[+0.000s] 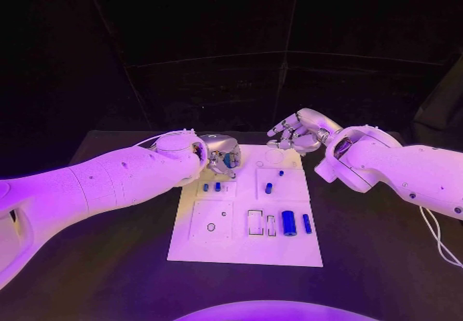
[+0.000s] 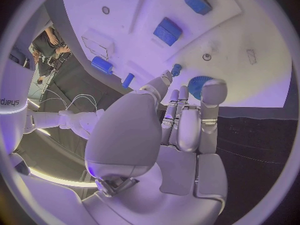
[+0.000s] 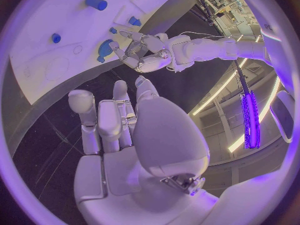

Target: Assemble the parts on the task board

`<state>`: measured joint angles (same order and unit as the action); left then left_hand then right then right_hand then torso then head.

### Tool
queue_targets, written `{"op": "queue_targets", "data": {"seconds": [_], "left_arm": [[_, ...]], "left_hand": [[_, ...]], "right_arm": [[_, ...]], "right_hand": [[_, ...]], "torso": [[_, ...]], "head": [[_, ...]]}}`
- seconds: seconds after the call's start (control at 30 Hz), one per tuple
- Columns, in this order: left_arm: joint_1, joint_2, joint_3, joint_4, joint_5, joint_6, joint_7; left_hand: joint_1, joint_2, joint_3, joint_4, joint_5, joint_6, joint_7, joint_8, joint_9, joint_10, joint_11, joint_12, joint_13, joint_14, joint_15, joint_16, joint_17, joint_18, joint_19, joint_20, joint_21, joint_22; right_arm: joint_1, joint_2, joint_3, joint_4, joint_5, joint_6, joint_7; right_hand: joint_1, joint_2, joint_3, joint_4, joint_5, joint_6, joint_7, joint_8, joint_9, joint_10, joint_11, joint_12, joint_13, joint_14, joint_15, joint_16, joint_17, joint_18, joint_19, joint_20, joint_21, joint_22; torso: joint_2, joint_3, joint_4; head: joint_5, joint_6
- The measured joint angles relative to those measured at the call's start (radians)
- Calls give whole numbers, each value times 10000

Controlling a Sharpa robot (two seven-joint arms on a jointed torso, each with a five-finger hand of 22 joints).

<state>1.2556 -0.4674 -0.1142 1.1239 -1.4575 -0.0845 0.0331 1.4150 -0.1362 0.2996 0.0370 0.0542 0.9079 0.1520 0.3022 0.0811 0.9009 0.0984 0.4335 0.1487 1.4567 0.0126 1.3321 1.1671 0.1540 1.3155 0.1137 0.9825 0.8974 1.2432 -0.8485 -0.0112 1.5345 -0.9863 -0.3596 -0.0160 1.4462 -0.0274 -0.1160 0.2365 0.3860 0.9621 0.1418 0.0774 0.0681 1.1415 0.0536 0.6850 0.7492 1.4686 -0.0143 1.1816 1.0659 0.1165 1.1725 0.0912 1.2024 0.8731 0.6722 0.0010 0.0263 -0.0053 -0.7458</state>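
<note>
Round blue part [image 1: 227, 160] by left hand [image 1: 218, 152], not yet gripped, on upper left of white board [image 1: 243, 249], centre frame on dark worktop [image 1: 366, 227]. Right hand [image 1: 301, 132] empty, fingers spread, upper right. Risk, likely: part tilting or slipping from fingertip hold, missing its seat.

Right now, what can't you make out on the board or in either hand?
- Blue part at the left hand: head view, fingers cover most of it; shape unclear.
- Small blue parts on the task board: head view, too small to identify.
</note>
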Motion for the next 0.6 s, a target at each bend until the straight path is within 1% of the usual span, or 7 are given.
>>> {"op": "queue_targets", "data": {"seconds": [0.2, 0.27, 0.33, 0.4, 0.5, 0.53, 0.6], "left_arm": [[-22, 131, 0, -81, -245, 295, -80], [-30, 157, 0, -105, -292, 376, -103], [-37, 177, 0, -130, -337, 462, -128], [-43, 191, 1, -150, -370, 526, -150], [-60, 220, 1, -184, -410, 616, -182], [-66, 235, 1, -193, -422, 648, -193], [-77, 263, 2, -211, -440, 689, -204]], "left_hand": [[-89, 7, 28, -28, 0, 112, -38, -69, -41, 165, -61, -43, -134, 36, -36, 79, 47, -4, 152, -46, 350, 409], [-89, 6, 28, -28, 0, 178, -8, -69, -51, 214, -38, -89, -164, 36, -36, 125, 63, -152, 218, -41, 448, 488], [-89, 6, 57, -57, 0, 213, -42, -87, -51, 249, -74, -89, -194, 36, -36, 125, 63, -151, 218, -40, 470, 537], [-89, 6, 57, -57, 0, 214, -40, -110, -60, 287, -35, -90, -214, 36, -36, 125, 63, -151, 219, -41, 514, 579], [-129, 47, 100, -100, 0, 288, -42, -117, -64, 378, -88, -141, -269, 36, -36, 185, 62, -152, 297, -48, 598, 682], [-129, 47, 133, -133, 0, 323, -74, -135, -71, 411, -57, -145, -283, 35, -36, 185, 62, -152, 298, -48, 599, 703], [-114, 63, 183, -183, 0, 378, -59, -167, -78, 479, -94, -190, -325, 36, -36, 185, 56, -151, 313, -63, 662, 754]], "right_arm": [[0, 33, 0, -21, 0, 1, 0], [0, 40, 0, -24, 0, 2, 0], [0, 47, 0, -31, 0, 2, 0], [0, 53, 0, -35, 0, 3, 0], [0, 63, 0, -38, 0, 3, 0], [0, 65, 0, -39, 0, 4, 0], [0, 68, 0, -42, 0, 4, 1]], "right_hand": [[54, 54, 0, 0, 0, 0, 0, 0, 0, 0, 0, 0, 0, 0, 0, 0, 0, 0, 0, 0, 0, 0], [54, 54, 0, 0, 0, 0, 0, 0, 0, 0, 0, 0, -1, 0, 0, 0, 0, 0, 0, 0, 0, 1], [54, 54, 0, 0, 37, 0, 0, 0, 0, 0, 0, 0, -10, 0, 0, 0, 0, 1, 0, 0, 0, 1], [54, 54, 0, 0, 37, 0, 0, 0, 0, 0, 0, 0, -9, 0, 0, 0, 1, 0, 0, 0, 0, 1], [54, 54, 0, 0, 37, 0, 0, 0, 0, 0, 0, 0, -9, 0, 0, 0, 1, 0, 0, 0, 0, 1], [54, 54, 0, 0, 37, 0, 0, 0, 0, 0, 0, 0, -9, 0, 0, 0, 1, 0, 0, 0, 0, 1], [54, 54, 0, 0, 37, 0, 0, 0, 0, 0, 0, 0, -9, 0, 0, 0, 1, 1, 0, 0, 0, 1]], "torso": [[-6, -4, 5], [-10, -4, 6], [-11, -3, 10], [-11, -3, 13], [-12, -3, 16], [-12, -3, 16], [-12, -1, 16]], "head": [[-4, -24], [-10, -31], [-14, -37], [-20, -41], [-27, -42], [-27, -43], [-28, -43]]}}
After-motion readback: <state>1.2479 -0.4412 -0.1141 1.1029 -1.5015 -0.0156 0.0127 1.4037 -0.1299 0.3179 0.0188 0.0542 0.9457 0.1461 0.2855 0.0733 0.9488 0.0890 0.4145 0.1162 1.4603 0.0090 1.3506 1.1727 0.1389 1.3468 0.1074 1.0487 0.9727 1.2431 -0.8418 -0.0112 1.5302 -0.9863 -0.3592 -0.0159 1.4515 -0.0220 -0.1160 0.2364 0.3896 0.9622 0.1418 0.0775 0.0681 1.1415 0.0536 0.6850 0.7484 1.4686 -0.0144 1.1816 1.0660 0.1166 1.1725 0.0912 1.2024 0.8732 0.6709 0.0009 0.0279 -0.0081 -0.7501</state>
